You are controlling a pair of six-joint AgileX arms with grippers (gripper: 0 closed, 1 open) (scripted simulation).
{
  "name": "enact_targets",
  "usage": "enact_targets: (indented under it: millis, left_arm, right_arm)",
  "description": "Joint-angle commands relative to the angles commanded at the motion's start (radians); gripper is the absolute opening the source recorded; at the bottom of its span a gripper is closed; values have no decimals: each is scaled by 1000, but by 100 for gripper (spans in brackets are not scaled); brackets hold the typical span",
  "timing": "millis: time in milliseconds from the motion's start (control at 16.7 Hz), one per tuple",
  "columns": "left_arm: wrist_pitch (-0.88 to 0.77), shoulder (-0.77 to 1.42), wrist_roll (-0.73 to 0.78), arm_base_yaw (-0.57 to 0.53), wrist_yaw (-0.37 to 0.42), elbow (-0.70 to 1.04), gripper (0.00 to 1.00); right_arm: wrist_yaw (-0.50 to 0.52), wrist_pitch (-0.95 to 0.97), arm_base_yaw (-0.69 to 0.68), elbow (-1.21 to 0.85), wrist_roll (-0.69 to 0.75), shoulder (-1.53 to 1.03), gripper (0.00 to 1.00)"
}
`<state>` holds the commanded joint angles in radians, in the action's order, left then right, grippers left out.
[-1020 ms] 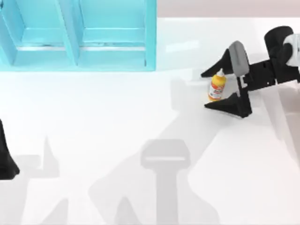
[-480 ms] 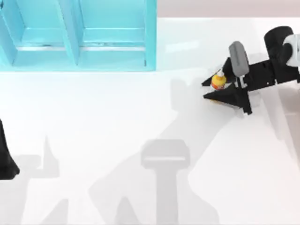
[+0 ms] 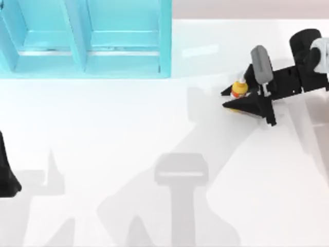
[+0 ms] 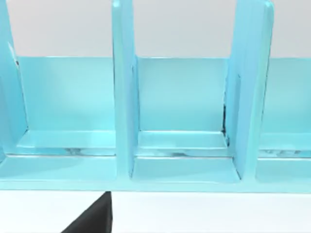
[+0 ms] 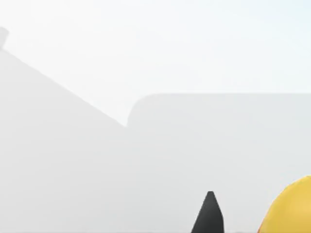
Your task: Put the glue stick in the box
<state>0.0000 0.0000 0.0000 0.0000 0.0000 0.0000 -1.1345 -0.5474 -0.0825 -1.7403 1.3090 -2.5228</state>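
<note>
A: R gripper (image 3: 240, 98)?
B: Pinching the glue stick (image 3: 238, 89) btwn both fingers, far right of the table (image 3: 128, 144). White cap and yellow top show above the near finger; yellow body also in the wrist view (image 5: 291, 208).
A: Box (image 3: 82, 38)?
B: Teal, top-left, well apart from the stick.
A: L gripper (image 3: 7, 175)?
B: Parked at left edge; can't tell its fingers.
</note>
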Motion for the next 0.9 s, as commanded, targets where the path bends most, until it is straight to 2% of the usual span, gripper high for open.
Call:
enact_targets:
  millis: [360, 900]
  left_arm:
    - [0, 0, 0, 0, 0, 0, 100]
    - [0, 0, 0, 0, 0, 0, 100]
  right_arm:
    - [-2, -15, 4, -12, 2, 9, 0]
    - [-4, -224, 5, -93, 3, 119, 0]
